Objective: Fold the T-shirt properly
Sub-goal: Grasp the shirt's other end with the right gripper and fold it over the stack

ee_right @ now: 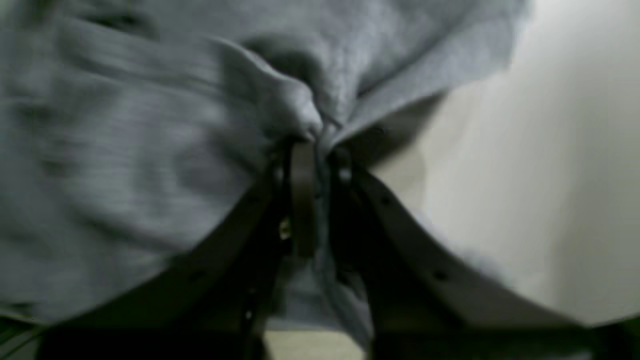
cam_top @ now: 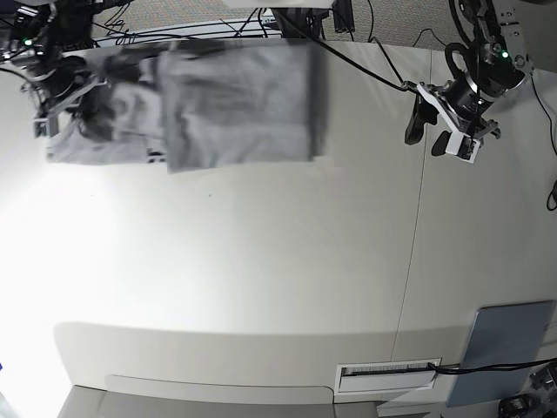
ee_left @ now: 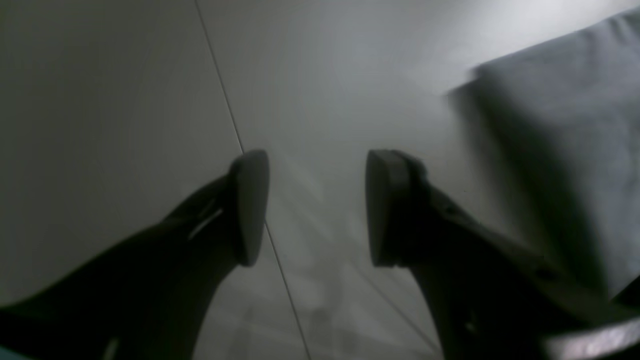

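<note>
Right pincer (ee_right: 317,150) clamped on a bunched fold of my large heather-grey cotton T-shirt (cam_top: 235,104); left pincer (ee_left: 315,205) spread apart, holding nothing.

From my base view the shirt lies in the upper left of the frame on the wide white table (cam_top: 261,261), right arm at its left end. Left pincer hangs at upper right, apart from the cloth, over a thin dark table seam (cam_top: 419,200).

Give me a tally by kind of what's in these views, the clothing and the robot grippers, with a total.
T-shirt: 1, grey
Grippers: 2, left gripper and right gripper
Total: 3
</note>
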Available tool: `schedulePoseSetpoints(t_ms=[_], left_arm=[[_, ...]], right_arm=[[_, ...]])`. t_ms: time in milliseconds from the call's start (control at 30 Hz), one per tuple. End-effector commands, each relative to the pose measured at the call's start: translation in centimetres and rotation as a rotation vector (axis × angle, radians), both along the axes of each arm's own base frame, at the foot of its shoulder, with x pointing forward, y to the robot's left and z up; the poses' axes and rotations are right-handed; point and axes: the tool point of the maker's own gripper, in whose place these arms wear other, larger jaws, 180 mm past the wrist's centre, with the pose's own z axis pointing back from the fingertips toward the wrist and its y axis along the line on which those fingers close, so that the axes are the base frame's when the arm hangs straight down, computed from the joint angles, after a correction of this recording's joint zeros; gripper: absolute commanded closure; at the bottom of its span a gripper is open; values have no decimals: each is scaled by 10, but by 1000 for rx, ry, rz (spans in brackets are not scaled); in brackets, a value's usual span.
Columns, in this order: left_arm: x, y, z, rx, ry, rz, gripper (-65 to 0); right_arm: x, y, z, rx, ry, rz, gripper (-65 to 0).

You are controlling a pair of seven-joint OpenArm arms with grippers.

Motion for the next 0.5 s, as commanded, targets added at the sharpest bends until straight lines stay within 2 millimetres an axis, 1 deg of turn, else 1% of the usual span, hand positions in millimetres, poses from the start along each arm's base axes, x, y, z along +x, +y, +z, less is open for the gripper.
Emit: schedulePoseSetpoints(t_ms=[0,33,100,200,300,333,467], left_arm=[[3,2,8,2,-30,-2,-322],[3,1,8,1,-29,-2,-322],[0,1,6,0,-23,-2,-322],[-4,1,3,0,-12,-1,-322],[-7,1,1,0,-1,-1,-322],[-8,2,1,0,2,-1,-322],[-9,2,0,0,5,-1,-322]], right_arm=[[8,7,17,-13,-46,41,0],[9,14,23,-14,-54,61,0],[14,37,38,27,-87,112,0],[19,81,60,95,-148,205,0],[18,131,74,148,-188,309,0],[17,147,76,169,-198,342,0],[9,204,64,271,-160,427,0]])
